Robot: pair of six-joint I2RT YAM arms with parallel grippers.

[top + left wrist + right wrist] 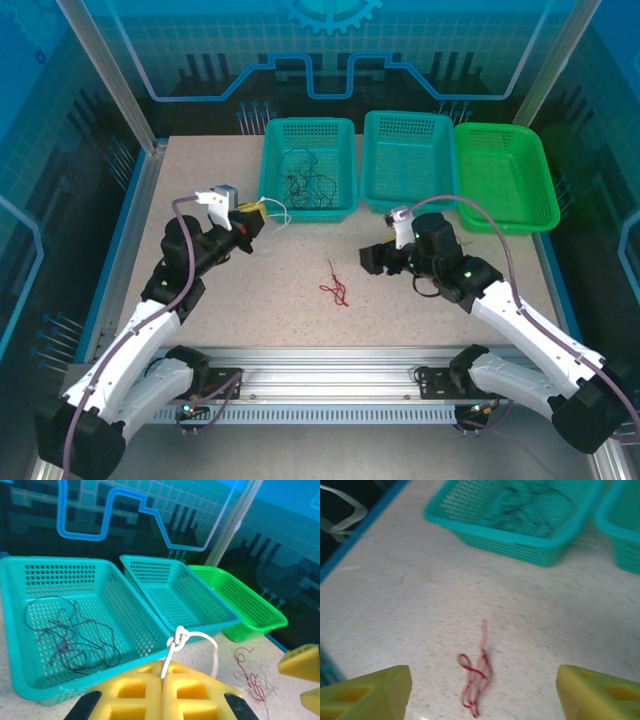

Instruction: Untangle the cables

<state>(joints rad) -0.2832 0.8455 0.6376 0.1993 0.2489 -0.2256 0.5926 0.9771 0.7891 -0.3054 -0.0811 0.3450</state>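
A speckled beige table [300,330] spans the frame. Centre-left, the left gripper [250,215] is clamped tight on a white cable [276,212]. The right gripper [482,690] gapes wide and holds nothing, just right of the red cable [336,286], which lies mid-frame. Dark cables [305,182] lie in the upper-left teal basket [272,165].

Left arm [140,330] and right arm [530,325]: white links, black joints, 1 purple-grey hose [178,204] along each, small green lights [467,271]. Fingers [135,695] are yellow blocks with rectangular cut-outs. Black bases [215,385] sit on a silver rail [330,385].
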